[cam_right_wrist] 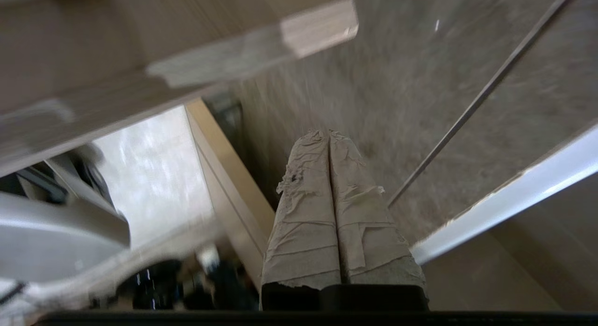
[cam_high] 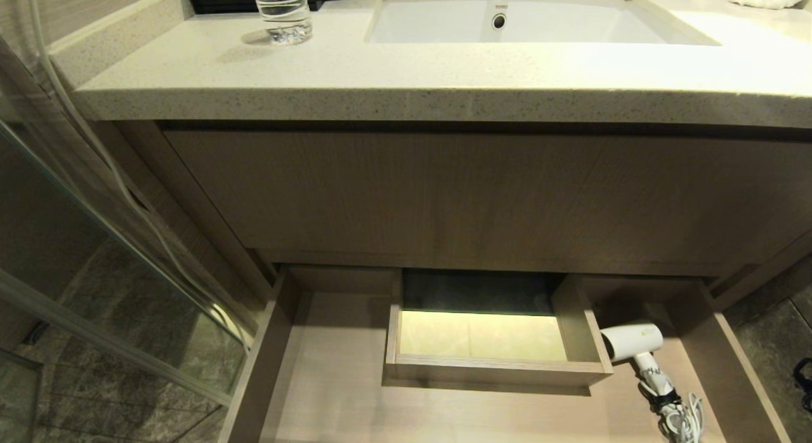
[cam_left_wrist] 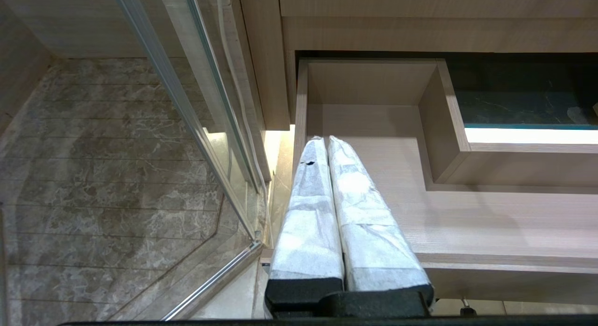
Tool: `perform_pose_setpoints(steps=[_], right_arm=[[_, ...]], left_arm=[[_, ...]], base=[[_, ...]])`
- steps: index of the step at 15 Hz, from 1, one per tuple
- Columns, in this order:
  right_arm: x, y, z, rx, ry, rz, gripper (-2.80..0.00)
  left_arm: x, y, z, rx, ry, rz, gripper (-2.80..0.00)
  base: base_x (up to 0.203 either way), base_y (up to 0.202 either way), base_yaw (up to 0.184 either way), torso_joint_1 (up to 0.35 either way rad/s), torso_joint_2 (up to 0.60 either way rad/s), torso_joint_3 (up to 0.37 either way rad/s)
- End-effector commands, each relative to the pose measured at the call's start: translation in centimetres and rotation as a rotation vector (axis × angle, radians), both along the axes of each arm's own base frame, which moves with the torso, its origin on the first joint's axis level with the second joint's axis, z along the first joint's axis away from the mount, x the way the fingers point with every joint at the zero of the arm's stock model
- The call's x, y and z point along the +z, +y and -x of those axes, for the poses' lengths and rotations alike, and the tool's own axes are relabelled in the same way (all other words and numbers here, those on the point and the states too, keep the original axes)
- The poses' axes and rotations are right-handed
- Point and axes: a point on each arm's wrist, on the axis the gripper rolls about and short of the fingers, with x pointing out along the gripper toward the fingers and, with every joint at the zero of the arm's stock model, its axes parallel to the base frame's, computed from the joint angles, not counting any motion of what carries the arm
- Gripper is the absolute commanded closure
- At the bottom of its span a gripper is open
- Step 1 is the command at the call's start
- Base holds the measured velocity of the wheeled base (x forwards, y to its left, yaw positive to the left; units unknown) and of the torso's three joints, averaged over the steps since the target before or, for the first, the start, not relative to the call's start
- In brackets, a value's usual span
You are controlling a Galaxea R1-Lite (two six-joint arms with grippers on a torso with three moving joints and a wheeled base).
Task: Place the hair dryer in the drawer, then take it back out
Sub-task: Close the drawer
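Bathroom vanity, drawer [cam_high: 330, 392] pulled open at lower frame. Hair dryer [cam_high: 633, 343] lies inside, lower right, cord beside it: stowing looks done, retrieval remains. Right gripper [cam_right_wrist: 329, 135] and left gripper [cam_left_wrist: 323, 140] both pressed together, empty.

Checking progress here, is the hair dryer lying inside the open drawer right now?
Yes, the hair dryer lies on the drawer floor, right of the boxed cutout.

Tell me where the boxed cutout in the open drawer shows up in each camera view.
Head view: the boxed cutout sits mid-drawer, left of the hair dryer.
Left wrist view: the cutout is beyond the shut left gripper.
Right wrist view: not in it.
Shared landmark: the drawer, seen in head and left wrist views.
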Motion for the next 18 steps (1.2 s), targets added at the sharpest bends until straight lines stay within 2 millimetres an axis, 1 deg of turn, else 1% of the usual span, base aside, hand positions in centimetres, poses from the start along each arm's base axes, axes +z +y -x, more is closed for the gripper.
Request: perform_pose_setpoints(steps=[1, 7, 9, 18], right_arm=[[-2.6, -0.8, -0.4, -0.023, 0.115, -0.042, 0.0], [-4.9, -1.0, -0.4, -0.018, 0.225, -0.102, 0.0], [-5.5, -0.9, -0.1, -0.023, 0.28, -0.09, 0.0], [-7.2, -1.2, -0.5, 0.006, 0.35, -0.126, 0.0]], left_arm=[[0.0, 0.0, 0.0, 0.0, 0.0, 0.0, 0.0], [0.0, 0.0, 0.0, 0.0, 0.0, 0.0, 0.0], [0.0, 0.0, 0.0, 0.0, 0.0, 0.0, 0.0], [0.0, 0.0, 0.0, 0.0, 0.0, 0.0, 0.0]], base=[[0.0, 0.0, 0.0, 0.0, 0.0, 0.0], [0.0, 0.0, 0.0, 0.0, 0.0, 0.0], [0.0, 0.0, 0.0, 0.0, 0.0, 0.0], [0.0, 0.0, 0.0, 0.0, 0.0, 0.0]])
